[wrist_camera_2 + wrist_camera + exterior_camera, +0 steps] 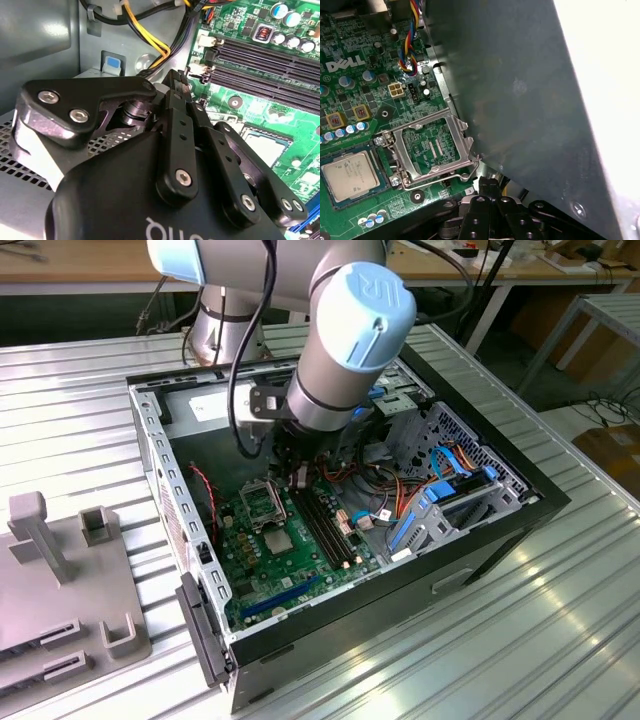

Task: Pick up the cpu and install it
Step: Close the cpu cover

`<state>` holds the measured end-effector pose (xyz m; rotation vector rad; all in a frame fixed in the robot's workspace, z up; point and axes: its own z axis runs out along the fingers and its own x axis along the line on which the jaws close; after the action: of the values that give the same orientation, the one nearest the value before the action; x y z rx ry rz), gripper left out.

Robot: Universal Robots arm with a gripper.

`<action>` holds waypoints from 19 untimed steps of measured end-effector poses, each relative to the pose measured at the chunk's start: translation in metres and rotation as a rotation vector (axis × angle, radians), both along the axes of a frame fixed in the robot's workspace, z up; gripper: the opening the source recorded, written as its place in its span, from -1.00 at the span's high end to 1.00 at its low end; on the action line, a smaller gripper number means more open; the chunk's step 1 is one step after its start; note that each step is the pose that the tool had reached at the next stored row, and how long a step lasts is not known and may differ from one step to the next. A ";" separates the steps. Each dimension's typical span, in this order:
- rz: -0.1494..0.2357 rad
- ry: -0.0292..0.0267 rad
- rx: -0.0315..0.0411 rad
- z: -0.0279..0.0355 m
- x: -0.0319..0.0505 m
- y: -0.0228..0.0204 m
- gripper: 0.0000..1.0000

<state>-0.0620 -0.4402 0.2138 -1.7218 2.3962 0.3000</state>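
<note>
Tool (181, 82) fingers together, tips half hidden, beside cpu (349, 173) in socket.

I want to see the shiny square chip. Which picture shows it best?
The first wrist view: the cpu lies flat in its socket, nearly whole. The exterior view shows it small; the second wrist view shows part of it behind the gripper.

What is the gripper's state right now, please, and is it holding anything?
Gripper: fingers shut together, holding nothing visible; the cpu lies in its socket on the motherboard.
</note>
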 end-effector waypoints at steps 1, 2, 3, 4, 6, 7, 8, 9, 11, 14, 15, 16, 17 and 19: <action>0.000 0.0000 0.0017 -0.0006 -0.0005 -0.0001 0.79; 0.000 -0.0001 0.0029 -0.0010 -0.0008 -0.0002 0.79; 0.001 -0.0001 0.0038 -0.0016 -0.0011 -0.0003 0.79; 0.001 0.0000 0.0044 -0.0020 -0.0013 -0.0004 0.79; 0.001 0.0000 0.0064 -0.0031 -0.0015 -0.0008 0.79; 0.001 0.0000 0.0073 -0.0035 -0.0015 -0.0011 0.79; 0.001 0.0000 0.0080 -0.0039 -0.0015 -0.0014 0.79; 0.001 -0.0001 0.0088 -0.0045 -0.0015 -0.0020 0.79; 0.002 0.0000 0.0109 -0.0059 -0.0020 -0.0035 0.79; 0.006 -0.0001 0.0144 -0.0078 -0.0031 -0.0044 0.79; 0.007 -0.0001 0.0148 -0.0082 -0.0032 -0.0047 0.79; 0.009 -0.0001 0.0148 -0.0086 -0.0034 -0.0052 0.79; 0.010 0.0000 0.0148 -0.0086 -0.0034 -0.0056 0.79; 0.011 0.0000 0.0148 -0.0086 -0.0033 -0.0059 0.79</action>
<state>-0.0653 -0.4461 0.2052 -1.7291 2.3793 0.3184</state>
